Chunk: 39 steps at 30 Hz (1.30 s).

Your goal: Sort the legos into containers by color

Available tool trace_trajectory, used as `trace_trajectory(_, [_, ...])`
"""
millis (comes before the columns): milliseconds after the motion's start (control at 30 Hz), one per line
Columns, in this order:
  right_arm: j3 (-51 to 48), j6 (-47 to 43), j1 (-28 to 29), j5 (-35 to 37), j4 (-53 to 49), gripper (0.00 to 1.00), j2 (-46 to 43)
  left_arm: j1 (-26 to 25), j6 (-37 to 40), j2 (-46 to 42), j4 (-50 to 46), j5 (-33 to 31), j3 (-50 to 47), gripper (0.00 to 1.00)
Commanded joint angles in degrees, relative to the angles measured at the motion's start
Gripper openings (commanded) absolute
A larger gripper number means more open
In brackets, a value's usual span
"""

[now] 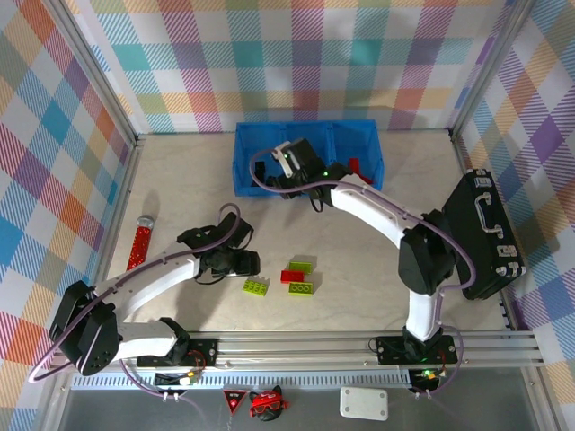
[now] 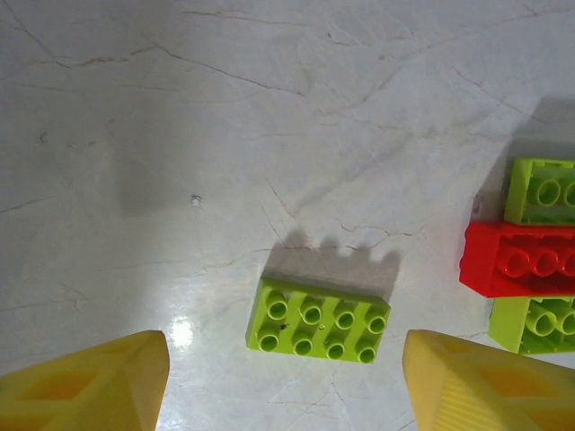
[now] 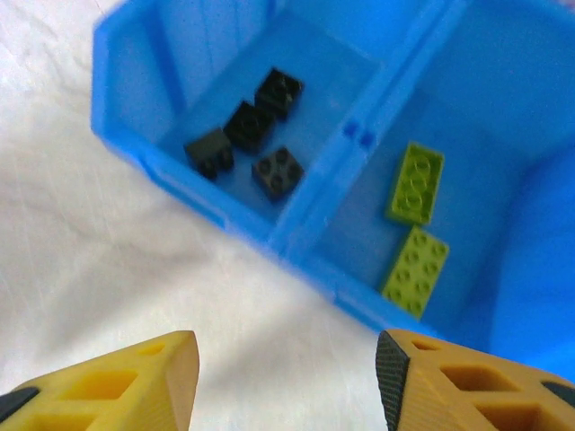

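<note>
Lime lego (image 2: 319, 321) lies untouched below the spread left pincer (image 2: 286, 368)

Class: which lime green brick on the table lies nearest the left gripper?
The lone lime green brick, lying studs up below the left gripper fingers; the other two flank the red brick, farther off.

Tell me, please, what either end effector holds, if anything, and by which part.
Nothing is held. The left end effector hangs open above a lime green studded plastic brick; the right end effector is also open.
</note>
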Motion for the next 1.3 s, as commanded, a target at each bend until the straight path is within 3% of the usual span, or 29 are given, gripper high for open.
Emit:
trace_trajectory(0, [-5.8, 3.5, -1.1, 2.2, 2.0, 0.56, -6.5, -3.0, -1.1, 2.0, -2.7, -3.5, 1.8, 0.73])
trace_trajectory(233, [-18.8, 7.2, -3.8, 2.3, 3.0, 0.57, -17.4, -7.9, -1.1, 8.6, -2.5, -4.5, 4.5, 0.78])
trace_trajectory(500, [-24.9, 8.9, -5.2, 2.9, 1.5, 0.57, -24.2, -9.3, 1.7, 14.5, -2.5, -1.9, 6.2, 0.80])
trace_trajectory(1267, [-27.1, 10.4, -5.2, 3.4, 0.7, 0.57, -26.4, -9.8, 3.4, 21.2, -1.5, 1.5, 4.9, 0.76])
